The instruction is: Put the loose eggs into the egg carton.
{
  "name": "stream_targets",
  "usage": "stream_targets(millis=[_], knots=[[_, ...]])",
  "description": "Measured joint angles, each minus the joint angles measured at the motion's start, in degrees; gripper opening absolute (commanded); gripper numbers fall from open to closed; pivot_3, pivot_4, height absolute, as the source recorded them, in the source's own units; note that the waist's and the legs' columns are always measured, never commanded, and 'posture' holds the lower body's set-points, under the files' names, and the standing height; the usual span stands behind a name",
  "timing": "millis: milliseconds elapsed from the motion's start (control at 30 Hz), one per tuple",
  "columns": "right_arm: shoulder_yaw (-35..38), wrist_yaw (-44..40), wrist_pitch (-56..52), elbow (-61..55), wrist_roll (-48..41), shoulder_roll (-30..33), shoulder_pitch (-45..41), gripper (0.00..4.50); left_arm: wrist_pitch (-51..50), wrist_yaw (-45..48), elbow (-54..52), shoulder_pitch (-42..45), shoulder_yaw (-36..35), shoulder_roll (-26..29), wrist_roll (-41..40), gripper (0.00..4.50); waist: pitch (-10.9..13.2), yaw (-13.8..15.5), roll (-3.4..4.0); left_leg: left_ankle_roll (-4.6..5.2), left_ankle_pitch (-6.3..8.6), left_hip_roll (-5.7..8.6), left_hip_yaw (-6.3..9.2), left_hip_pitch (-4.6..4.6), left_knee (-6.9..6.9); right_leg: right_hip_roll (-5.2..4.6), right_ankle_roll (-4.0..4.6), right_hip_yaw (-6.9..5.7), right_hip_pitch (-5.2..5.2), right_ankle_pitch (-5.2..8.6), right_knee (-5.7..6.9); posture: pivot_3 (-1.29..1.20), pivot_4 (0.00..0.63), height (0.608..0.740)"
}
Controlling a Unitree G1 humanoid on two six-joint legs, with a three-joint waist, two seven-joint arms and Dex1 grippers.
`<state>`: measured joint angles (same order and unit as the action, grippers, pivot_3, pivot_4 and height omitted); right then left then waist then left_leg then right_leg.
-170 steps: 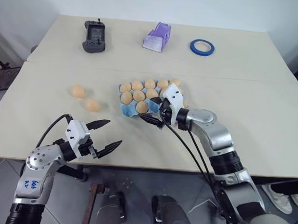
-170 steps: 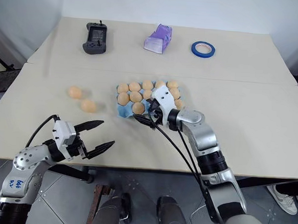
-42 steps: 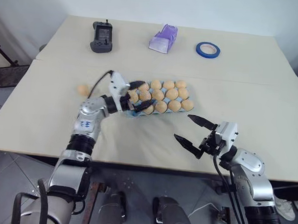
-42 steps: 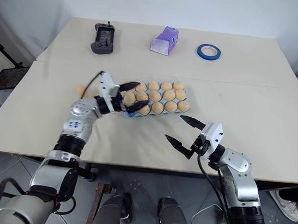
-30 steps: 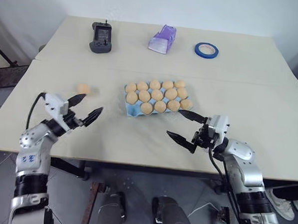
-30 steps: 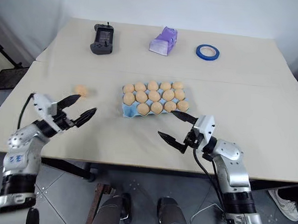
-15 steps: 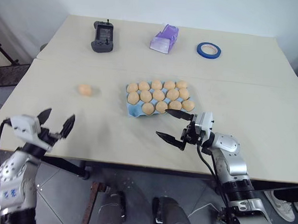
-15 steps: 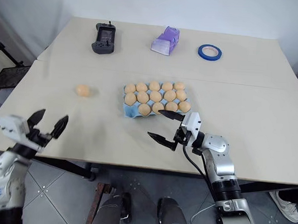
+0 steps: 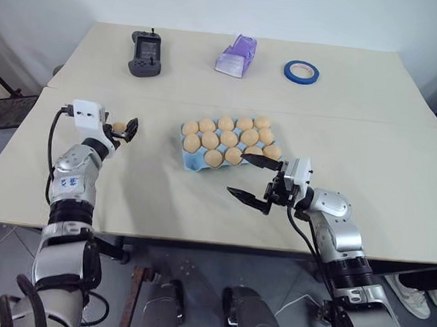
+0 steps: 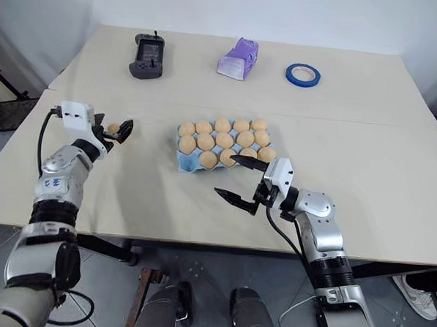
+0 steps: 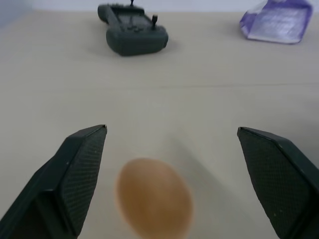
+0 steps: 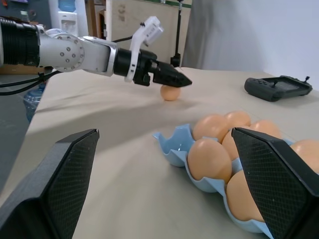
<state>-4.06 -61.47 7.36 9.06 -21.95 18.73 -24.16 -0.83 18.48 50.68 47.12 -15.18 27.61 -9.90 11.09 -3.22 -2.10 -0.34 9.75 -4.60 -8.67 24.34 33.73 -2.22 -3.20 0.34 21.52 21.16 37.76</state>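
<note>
egg left out: one loose egg (image 11: 153,195) on the bare table (image 9: 158,197), well to my left of the carton, nothing around it.
my L gripper (image 10: 117,131): jaws spread wide, empty, pointing fwd about level w/ the table. Egg sits right at the tips; head views show it peeking between the fingers.
egg vs L gripper: wrist view puts the egg straight ahead, between the two fingers (image 11: 82,169) but off-centre, nearer one finger than the other. Not touching either as far as I can tell.
egg long axis: seems to run roughly the way the fingers point, slightly tilted; blurry, so not sure.
my R gripper (image 9: 255,184): also spread wide, empty, hovering at the near edge of the carton, pointing toward my left side. Well apart from the egg.
nearer arm: L, by far. This pick is mine on the L side.
carton (image 9: 195,157): light blue tray mid-table, 14 eggs in it by my count. The one free cup looks to be at the near corner on my L side; blue pulp shows there in R wrist view (image 12: 172,144).
next move, my guess: ease L gripper fwd a bit, centre the egg in the gap, then close gently.
risk: off-centre egg could get nudged by the nearer finger and roll before the far finger arrives.
</note>
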Motion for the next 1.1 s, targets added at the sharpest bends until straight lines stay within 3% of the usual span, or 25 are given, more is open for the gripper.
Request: stream_targets(millis=[100, 167, 333, 400, 533, 767, 1067, 1100], knots=[[0.03, 1.02, -0.41, -1.13, 0.02, 0.12, 0.81, 4.5, 1.12, -1.05, 6.66, 2.24, 0.22, -0.01, 0.91, 4.29, 0.01, 0.07, -0.02, -0.02, 0.0, -0.01, 0.0, 0.02, 0.03, 0.0, -0.01, 0.0, 0.02, 0.0, 0.01, 0.0, 0.15, 0.74], [0.03, 1.57, -0.87, -1.97, 0.02, 0.22, 1.25, 4.5, 1.28, -1.6, 9.09, 2.96, 0.2, -0.01, 1.07, 3.85, 0.02, 0.07, -0.03, -0.08, 0.04, -0.01, 0.0, 0.05, 0.05, -0.01, -0.01, 0.0, 0.03, 0.0, 0.02, 0.0, 0.15, 0.74], [0.03, 2.71, -1.26, -2.77, 0.01, 0.28, 1.66, 4.5, 2.52, -0.35, 10.88, 3.79, 0.21, 0.06, 1.13, 2.21, 0.03, 0.13, -0.05, -0.18, 0.11, -0.01, 0.0, 0.05, 0.11, -0.02, -0.01, -0.02, 0.03, 0.0, 0.08, 0.0, 0.15, 0.74], [0.03, 3.0, -1.27, -3.13, 0.01, 0.3, 2.17, 4.5, 3.82, 1.73, 10.85, 3.77, 0.21, 0.21, 1.03, 1.97, 0.03, 0.14, -0.05, -0.19, 0.11, -0.01, 0.01, 0.06, 0.11, -0.01, -0.01, -0.03, 0.03, 0.0, 0.08, 0.0, 0.15, 0.74], [0.02, 3.23, -1.36, -3.38, 0.02, 0.62, 2.54, 4.5, 6.64, 10.36, 6.73, 2.5, 0.12, 0.15, -1.17, 1.97, 0.03, 0.11, -0.05, -0.21, 0.1, 0.0, -0.01, 0.06, 0.1, -0.01, -0.01, -0.03, 0.03, 0.0, 0.08, 0.0, 0.15, 0.74], [0.09, 3.49, -1.29, -4.21, 0.04, 1.29, 4.36, 4.5, 0.3, 32.87, -18.49, -7.25, 6.2, 0.19, -7.52, 1.97, 0.03, 0.09, -0.05, -0.27, 0.08, -0.03, -0.07, 0.04, 0.09, 0.01, 0.0, 0.03, 0.0, 0.0, 0.1, 0.0, 0.15, 0.74], [0.34, 5.44, -0.44, -4.17, 0.51, 0.67, 4.65, 4.5, -0.84, 38.47, -24.1, -9.65, 14.68, -2.85, -5.25, 1.97, 0.03, 0.14, -0.05, 0.02, 0.2, -0.02, 0.06, 0.03, 0.16, -0.05, 0.01, 0.01, -0.03, -0.01, 0.15, 0.0, 0.15, 0.74], [0.34, 5.94, -0.28, -4.19, 0.52, 0.49, 4.66, 4.5, -0.4, 38.02, -22.66, -9.39, 14.78, -3.31, -4.93, 2.28, 0.03, 0.16, -0.05, 0.04, 0.19, -0.01, 0.06, 0.03, 0.16, -0.05, 0.01, 0.01, -0.03, -0.01, 0.15, 0.0, 0.15, 0.74]])
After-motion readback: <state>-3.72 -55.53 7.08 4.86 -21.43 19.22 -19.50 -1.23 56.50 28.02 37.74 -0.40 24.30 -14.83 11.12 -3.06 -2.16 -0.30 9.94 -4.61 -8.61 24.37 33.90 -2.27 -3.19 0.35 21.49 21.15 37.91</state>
